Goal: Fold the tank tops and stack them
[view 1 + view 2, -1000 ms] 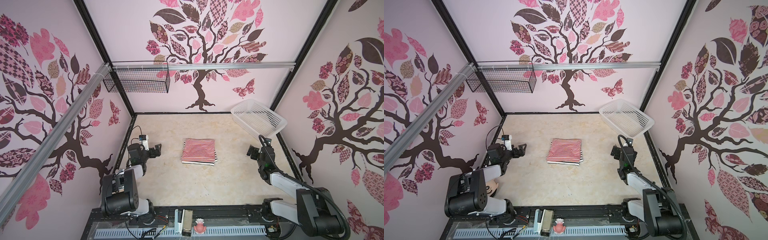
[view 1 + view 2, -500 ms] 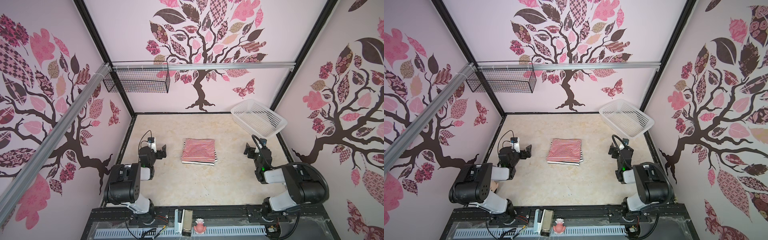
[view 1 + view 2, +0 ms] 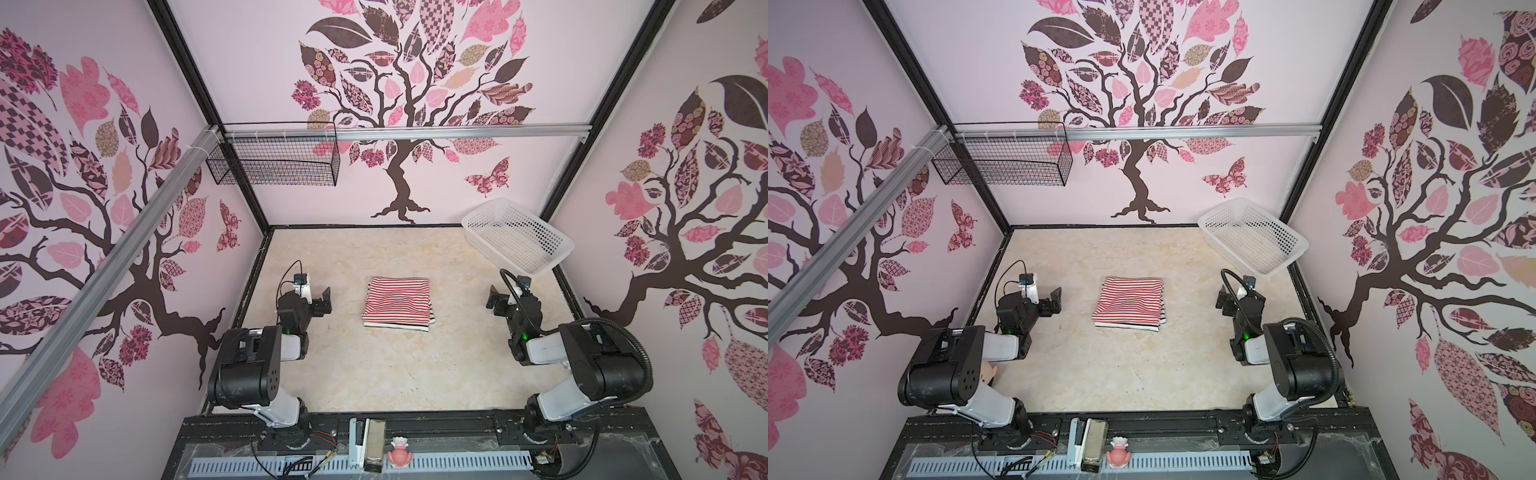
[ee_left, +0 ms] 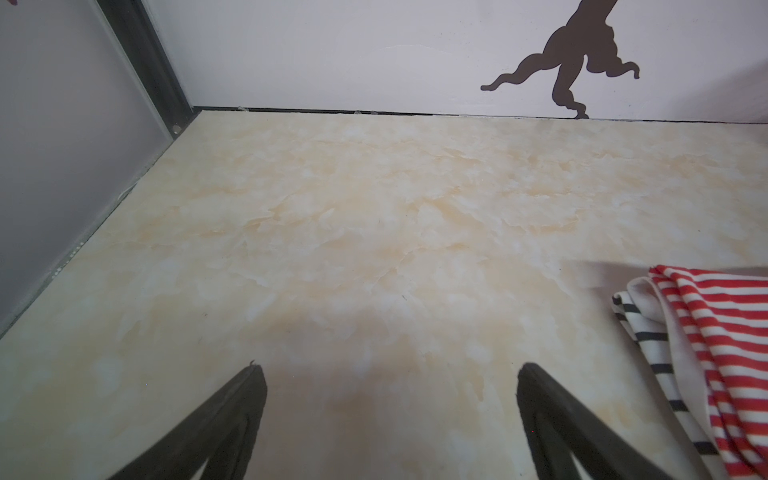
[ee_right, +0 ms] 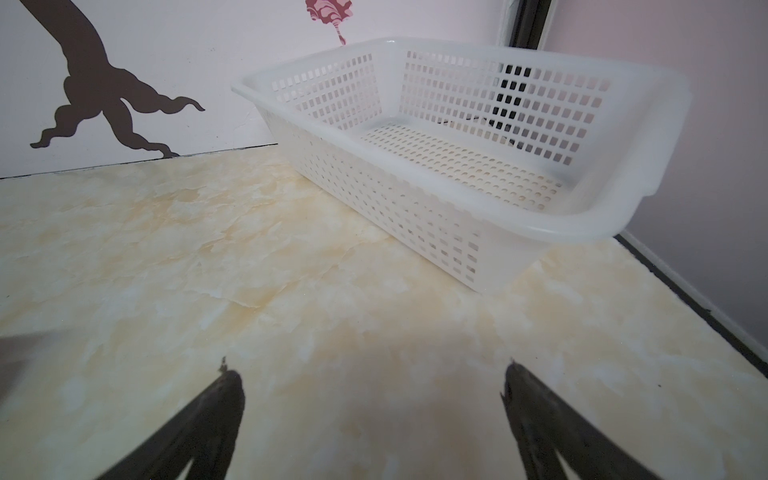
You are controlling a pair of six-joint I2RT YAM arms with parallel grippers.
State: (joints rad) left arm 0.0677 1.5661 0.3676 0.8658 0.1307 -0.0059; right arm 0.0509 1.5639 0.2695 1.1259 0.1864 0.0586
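Left wrist view: red-and-white tank top lies folded atop the folded black-and-white tank top mid-way across the table, so the stack looks finished, likely why left gripper and right gripper sit off to either side, jaws spread, empty.

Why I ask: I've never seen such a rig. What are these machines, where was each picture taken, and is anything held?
Two robot arms stand at the near edge of a table. Two pictures look down from overhead, nearly alike; two come from cameras on the arms' wrists. Each arm ends in a two-fingered end effector: the left end effector and right end effector are both open, holding nothing. Mid-table, a folded red-and-white tank top lies stacked on a black-and-white tank top. A white basket, nothing in it, sits in the far right corner.
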